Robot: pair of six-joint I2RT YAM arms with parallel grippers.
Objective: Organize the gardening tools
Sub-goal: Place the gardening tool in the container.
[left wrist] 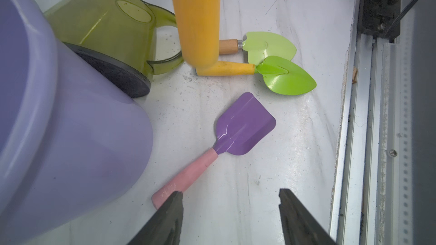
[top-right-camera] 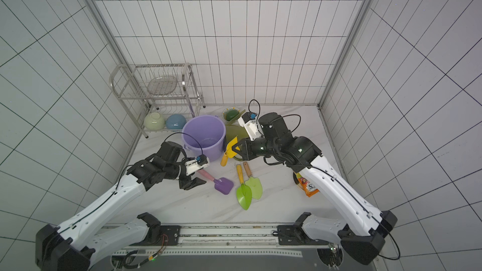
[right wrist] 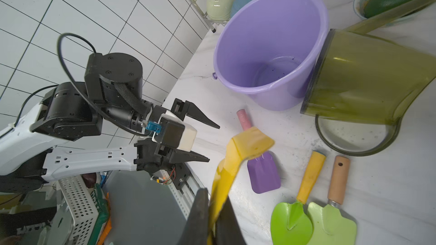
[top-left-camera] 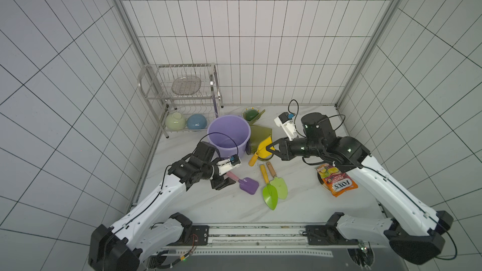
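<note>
White marbled surface [top-left-camera: 300, 204]. Purple bucket [top-left-camera: 234, 149] stands upright toward the back. Olive can [right wrist: 363, 78] lies on its side, base against the bucket wall.

Right gripper [top-left-camera: 270, 149]: jaws clamped on the blade of the yellow trowel [top-left-camera: 262, 148], high above the surface. Handle hangs down toward the surface; its end does not touch.

Left gripper [left wrist: 230, 193]: jaws wide, holding nothing, well above the surface.

Purple trowel [left wrist: 244, 126] lies flat on the surface, blade pointing away from the left jaws. The end of its pink handle lies well below the jaws, not between the two.

Green trowel [top-left-camera: 270, 195] and pale trowel [top-left-camera: 279, 187] lie side by side with blades overlapping, near the purple trowel, apart from both sets of jaws.
</note>
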